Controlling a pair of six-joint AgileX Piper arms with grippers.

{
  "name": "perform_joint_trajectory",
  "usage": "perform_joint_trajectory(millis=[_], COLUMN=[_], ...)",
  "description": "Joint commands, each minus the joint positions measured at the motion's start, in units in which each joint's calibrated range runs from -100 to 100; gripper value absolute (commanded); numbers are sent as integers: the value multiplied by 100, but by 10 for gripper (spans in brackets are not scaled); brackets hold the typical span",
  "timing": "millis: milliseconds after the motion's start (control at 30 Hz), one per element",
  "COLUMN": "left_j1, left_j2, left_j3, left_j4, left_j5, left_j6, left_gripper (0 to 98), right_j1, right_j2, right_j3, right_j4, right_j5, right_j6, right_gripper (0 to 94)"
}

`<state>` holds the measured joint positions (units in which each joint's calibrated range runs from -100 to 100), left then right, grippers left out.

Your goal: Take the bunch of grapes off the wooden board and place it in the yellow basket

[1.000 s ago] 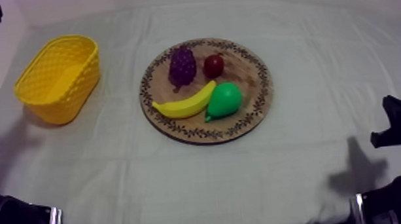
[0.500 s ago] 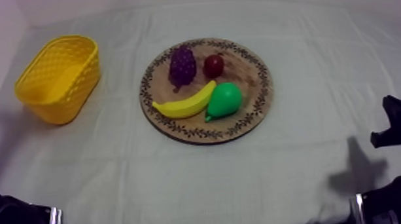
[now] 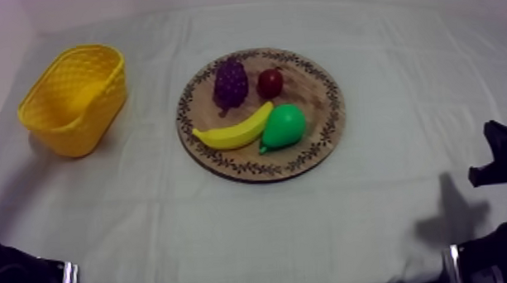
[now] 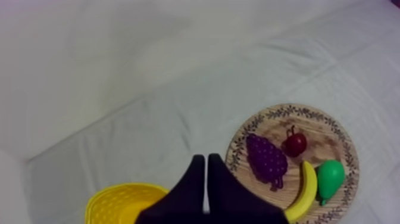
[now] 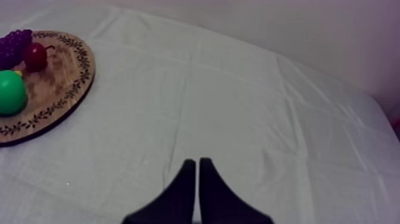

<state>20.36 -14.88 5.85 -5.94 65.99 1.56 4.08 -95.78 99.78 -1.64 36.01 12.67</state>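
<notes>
yellow basket [image 3: 80, 119] at the left of the cloth [image 3: 228, 227], empty as far as its interior shows. left gripper [image 4: 206, 158], fingers pressed together in a narrow wedge and holding nothing, hangs high, out of the top camera's view. bunch of grapes [image 3: 230, 83] lies on the board's left part, just beside the small red fruit [image 3: 270, 83], with banana [image 3: 235, 131] and pear [image 3: 284, 127] nearer the camera. right gripper [image 5: 197, 161], likewise closed on nothing, sits well apart from the board. task judged not begun: approach, grasp, carry and release all remain.
</notes>
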Motion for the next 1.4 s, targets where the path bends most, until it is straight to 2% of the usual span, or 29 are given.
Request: perform_joint_trajectory(millis=[0, 167, 467, 700, 833, 900, 1033, 1100, 1233, 1367], left_j1=[25, 80, 123, 211, 307, 361, 446, 481, 563, 648], left_j2=[381, 948, 2316, 2988, 3222, 3322, 3525, 3616, 3783, 3903], left_j3=[-50, -208, -860, -1027, -1070, -1112, -1268, -1378, -1660, -1900], left_j4=[20, 91, 344, 482, 520, 533, 547, 538, 358, 220], left_j5=[-29, -116, -30, -2, 62, 76, 157, 259, 704, 1016], left_j6=[-38, -151, -365, -262, -31, 192, 1073, 1358, 1732, 1864], left_gripper=[0, 0, 0, 0, 0, 0, 0, 0, 0, 0], right_j1=[-2, -2, -2, -2, -2, -2, -2, -2, -2, -2], right_j2=[2, 2, 2, 2, 2, 2, 2, 2, 2, 2], right_j3=[-1, -1, -1, -1, -1, -1, -1, -1, -1, -1], right_j4=[0, 0, 0, 0, 0, 0, 0, 0, 0, 0], right_j5=[4, 4, 4, 4, 4, 4, 4, 4, 4, 4], right_j6=[-2, -1, -1, 0, 0, 1, 0, -1, 0, 1], right_gripper=[3, 3, 3, 3, 3, 3, 3, 3, 3, 3])
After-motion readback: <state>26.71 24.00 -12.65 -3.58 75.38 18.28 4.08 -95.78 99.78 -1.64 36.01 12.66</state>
